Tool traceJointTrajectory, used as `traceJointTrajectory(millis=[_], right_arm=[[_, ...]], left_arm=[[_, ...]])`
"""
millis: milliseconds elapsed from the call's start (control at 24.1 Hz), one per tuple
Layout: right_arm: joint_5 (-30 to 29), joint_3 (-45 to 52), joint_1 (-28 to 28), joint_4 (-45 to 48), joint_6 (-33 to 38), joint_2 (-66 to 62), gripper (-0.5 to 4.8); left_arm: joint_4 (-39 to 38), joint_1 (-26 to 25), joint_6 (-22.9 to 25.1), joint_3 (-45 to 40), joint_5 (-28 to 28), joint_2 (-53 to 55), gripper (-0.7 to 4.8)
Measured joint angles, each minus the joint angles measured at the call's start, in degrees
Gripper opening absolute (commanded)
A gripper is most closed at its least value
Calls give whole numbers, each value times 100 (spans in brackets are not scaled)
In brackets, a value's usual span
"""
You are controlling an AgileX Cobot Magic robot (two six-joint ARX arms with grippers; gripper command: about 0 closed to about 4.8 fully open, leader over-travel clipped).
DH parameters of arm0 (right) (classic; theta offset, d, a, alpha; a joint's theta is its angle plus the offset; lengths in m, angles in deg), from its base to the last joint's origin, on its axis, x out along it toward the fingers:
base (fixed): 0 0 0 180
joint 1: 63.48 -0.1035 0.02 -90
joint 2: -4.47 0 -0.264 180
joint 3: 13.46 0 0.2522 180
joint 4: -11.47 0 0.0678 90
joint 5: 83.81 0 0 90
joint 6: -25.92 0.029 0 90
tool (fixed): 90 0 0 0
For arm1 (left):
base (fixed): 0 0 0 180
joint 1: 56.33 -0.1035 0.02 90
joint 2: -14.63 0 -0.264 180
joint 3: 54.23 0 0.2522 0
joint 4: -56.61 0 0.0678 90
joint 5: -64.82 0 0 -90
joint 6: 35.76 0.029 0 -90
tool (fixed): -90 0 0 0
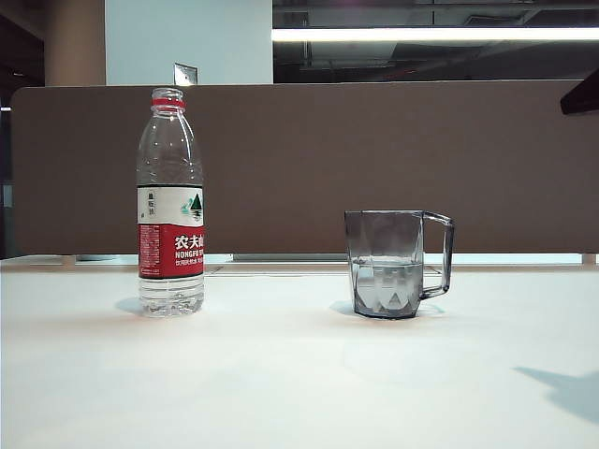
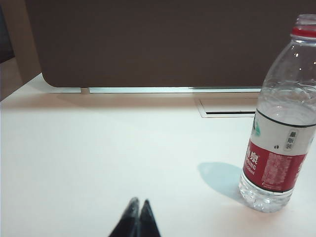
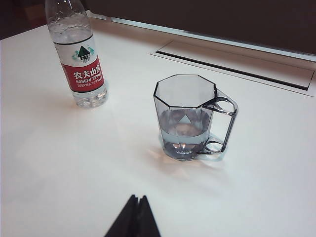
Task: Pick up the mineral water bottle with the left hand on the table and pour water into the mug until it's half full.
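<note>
Clear plastic, red at the neck ring and label, marks the mineral water bottle [image 1: 170, 206], which is seen standing upright and uncapped on the white table [image 1: 281, 374], well apart from the smoky grey faceted mug [image 1: 393, 264] (its handle turned away from the bottle). The mug is filled to roughly half with water [image 1: 387, 285]; water to just above the label is left in the bottle. The left gripper [image 2: 137, 219] is held above bare tabletop near the bottle, its black fingers pressed together on nothing. The right gripper [image 3: 136, 217] is likewise closed and empty, poised above the table near the mug. A brown partition panel [image 1: 309, 159] is set behind.
</note>
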Motion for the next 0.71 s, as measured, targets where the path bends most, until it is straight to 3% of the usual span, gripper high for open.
traceJointTrajectory(millis=[705], right_arm=[[0,0,0,-2,0,-2,-1]], left_arm=[[0,0,-227,0,0,-4,-6]])
